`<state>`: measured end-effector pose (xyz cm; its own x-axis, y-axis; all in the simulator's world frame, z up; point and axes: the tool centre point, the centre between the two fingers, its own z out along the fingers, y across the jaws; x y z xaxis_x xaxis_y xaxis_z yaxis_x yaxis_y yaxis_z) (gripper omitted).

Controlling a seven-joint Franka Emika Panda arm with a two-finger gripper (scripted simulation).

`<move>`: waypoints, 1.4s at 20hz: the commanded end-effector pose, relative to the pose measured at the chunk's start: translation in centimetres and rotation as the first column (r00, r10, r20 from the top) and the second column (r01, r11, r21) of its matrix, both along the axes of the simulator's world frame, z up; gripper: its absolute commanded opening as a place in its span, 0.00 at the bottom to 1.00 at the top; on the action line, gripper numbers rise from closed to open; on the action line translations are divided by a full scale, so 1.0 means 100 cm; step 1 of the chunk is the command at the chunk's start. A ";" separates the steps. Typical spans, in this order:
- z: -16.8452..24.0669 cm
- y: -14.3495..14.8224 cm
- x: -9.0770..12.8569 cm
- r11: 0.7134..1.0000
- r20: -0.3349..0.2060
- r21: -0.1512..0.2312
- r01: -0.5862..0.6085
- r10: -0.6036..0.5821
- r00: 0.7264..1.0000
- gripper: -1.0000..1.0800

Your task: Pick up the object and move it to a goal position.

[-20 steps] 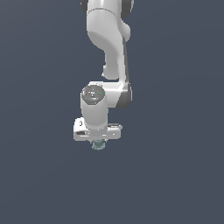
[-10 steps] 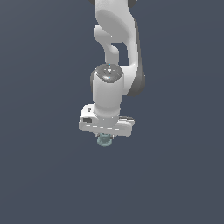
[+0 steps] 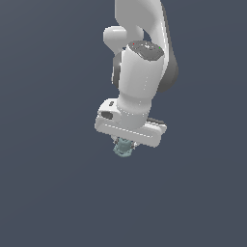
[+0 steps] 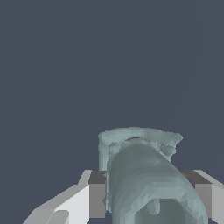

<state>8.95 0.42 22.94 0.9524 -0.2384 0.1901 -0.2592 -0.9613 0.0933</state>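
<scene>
The object (image 3: 124, 147) is a small pale teal-grey lumpy piece with a rounded body and a flared bumpy rim. In the exterior view it sticks out just below the white gripper (image 3: 126, 144), which is shut on it and holds it in the air. In the wrist view the object (image 4: 144, 175) sits between the two fingers (image 4: 97, 194), its rim pointing away from the camera. The fingers press on both of its sides. The white arm rises from the gripper toward the top of the exterior view.
Only a plain dark grey-blue ground shows around the arm in both views. No goal marker or other object is in view.
The arm with the held object has moved toward the exterior view's right and closer to the camera. The wrist has tilted. The grip on the object has not changed.
</scene>
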 end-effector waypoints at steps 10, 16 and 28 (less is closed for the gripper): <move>0.076 0.041 0.013 0.980 0.081 -0.037 0.195 -0.191 0.978 0.00; 0.118 0.064 0.021 0.952 0.127 -0.051 0.301 -0.293 0.948 0.00; 0.181 0.100 0.037 0.889 0.196 -0.063 0.453 -0.434 0.879 0.00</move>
